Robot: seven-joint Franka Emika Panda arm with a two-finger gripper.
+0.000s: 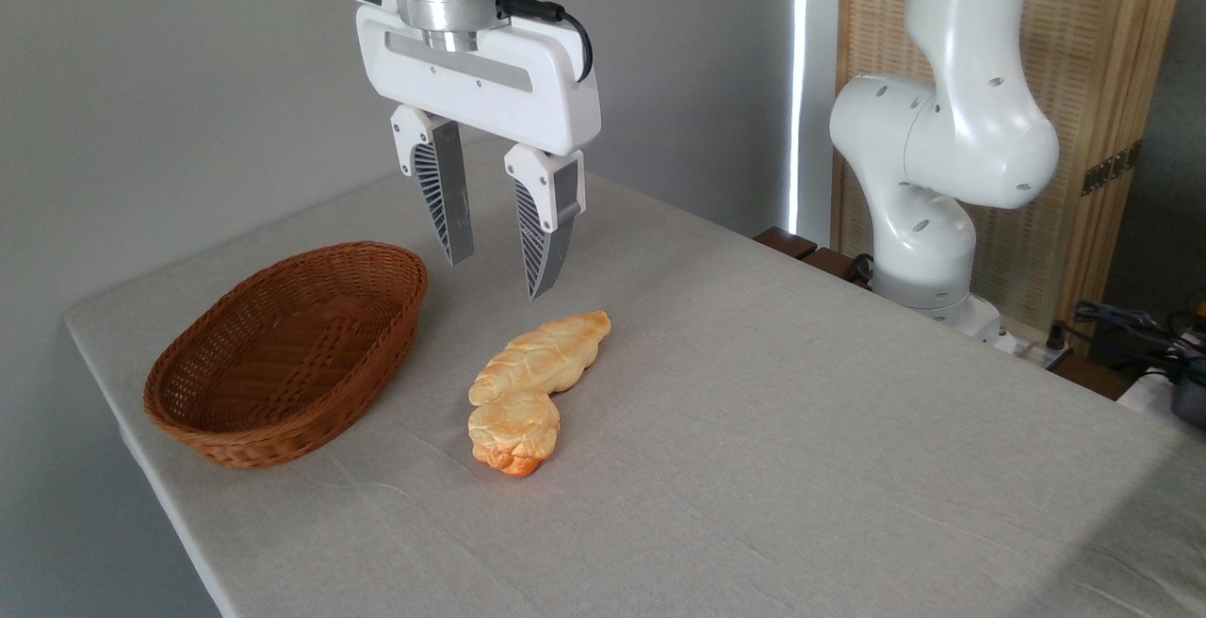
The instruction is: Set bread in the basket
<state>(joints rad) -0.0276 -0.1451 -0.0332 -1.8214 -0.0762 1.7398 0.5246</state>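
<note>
The bread (513, 430), a small lumpy golden bun with an orange base, lies on the table just right of the basket and touches the near end of a longer braided loaf (545, 354). The reddish-brown wicker basket (283, 406) sits at the left with nothing in it. My gripper (499, 269) hangs open above the table, behind and above the two breads, its fingers pointing down with nothing between them.
The table's left edge (132, 448) runs just to the left of the basket. The white arm base (928, 222) stands at the table's far right side, with cables (1131, 326) beyond it. A grey cloth covers the table.
</note>
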